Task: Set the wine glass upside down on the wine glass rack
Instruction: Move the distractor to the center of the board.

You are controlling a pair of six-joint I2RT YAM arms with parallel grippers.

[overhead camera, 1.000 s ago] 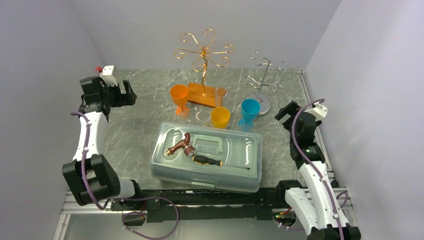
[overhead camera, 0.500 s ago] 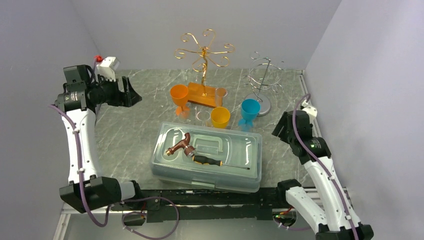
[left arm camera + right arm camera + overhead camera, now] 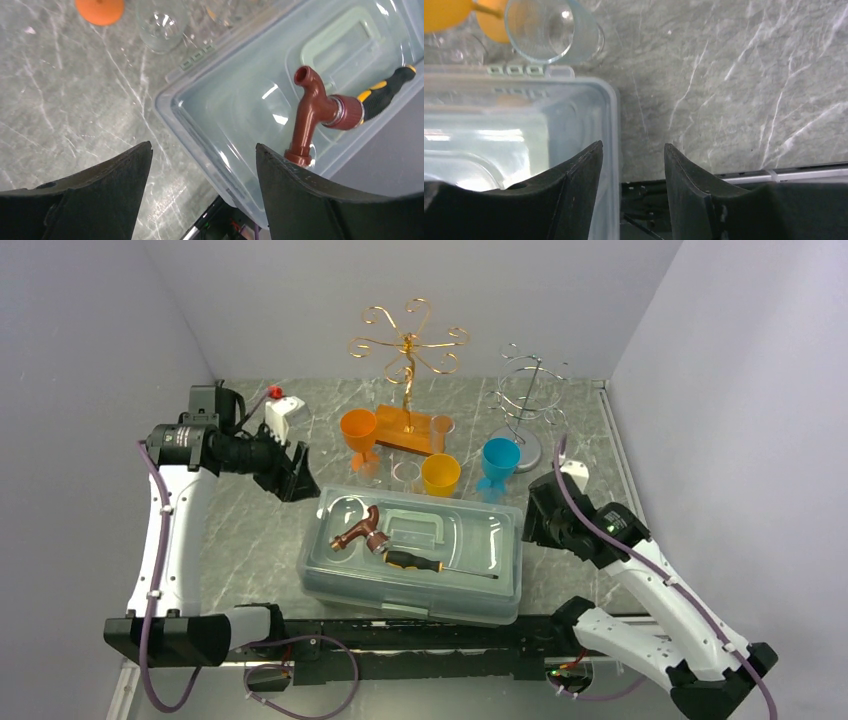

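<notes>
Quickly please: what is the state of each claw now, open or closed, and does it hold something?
Left claw: open wide, holding nothing.
Right claw: open, with a narrower gap, holding nothing.

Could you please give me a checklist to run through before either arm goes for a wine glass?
1. Left gripper empty: ok, jaws apart, nothing between.
2. Right gripper empty: ok, jaws apart.
3. Gold rack and silver rack without hanging glasses: ok.
4. Orange glass, yellow glass, blue glass upright: ok.
5. Clear way to them: not ok, plastic box carrying screwdriver and brown tap lies in front.
6. Which glass is meant: cannot tell.
</notes>
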